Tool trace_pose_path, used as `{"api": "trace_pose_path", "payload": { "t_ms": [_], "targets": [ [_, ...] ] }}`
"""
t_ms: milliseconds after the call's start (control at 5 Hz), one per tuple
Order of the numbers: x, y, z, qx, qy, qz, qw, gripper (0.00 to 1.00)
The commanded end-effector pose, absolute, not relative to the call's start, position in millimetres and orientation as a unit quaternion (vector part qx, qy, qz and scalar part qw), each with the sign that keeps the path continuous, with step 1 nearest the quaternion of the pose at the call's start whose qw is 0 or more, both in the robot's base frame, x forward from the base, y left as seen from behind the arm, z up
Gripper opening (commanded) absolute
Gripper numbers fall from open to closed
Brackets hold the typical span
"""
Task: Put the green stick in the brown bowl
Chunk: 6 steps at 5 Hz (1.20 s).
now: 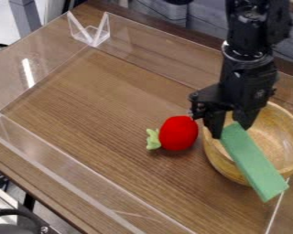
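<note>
The green stick hangs tilted, its upper end pinched in my gripper, its lower end reaching down past the front rim of the brown bowl. That round wooden bowl sits at the right edge of the table, partly hidden behind the stick and the black arm. My gripper is shut on the stick, just above the bowl's left rim.
A red round fruit with a small green leaf lies on the wooden tabletop just left of the bowl. Clear plastic walls fence the table on the left, back and front. A clear folded piece stands at the back corner.
</note>
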State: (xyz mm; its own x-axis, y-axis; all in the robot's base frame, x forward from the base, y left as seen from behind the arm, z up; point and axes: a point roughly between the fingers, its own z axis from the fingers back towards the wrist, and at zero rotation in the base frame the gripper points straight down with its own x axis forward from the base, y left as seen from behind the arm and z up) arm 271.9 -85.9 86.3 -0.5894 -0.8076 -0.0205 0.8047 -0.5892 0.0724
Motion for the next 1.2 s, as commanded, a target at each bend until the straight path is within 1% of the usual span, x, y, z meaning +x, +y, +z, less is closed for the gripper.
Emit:
{"api": "trace_pose_path", "payload": {
  "t_ms": [0, 400, 800, 1000],
  "targets": [
    [277, -84, 93.1, 0.037, -0.033, -0.895, 0.444, 0.00],
    [278, -83, 96.6, 0.039, -0.032, -0.900, 0.433, 0.00],
    [276, -80, 82.9, 0.042, -0.032, -0.901, 0.430, 0.00],
    [279, -87, 81.3, 0.042, -0.033, -0.911, 0.408, 0.00]
  ]
}}
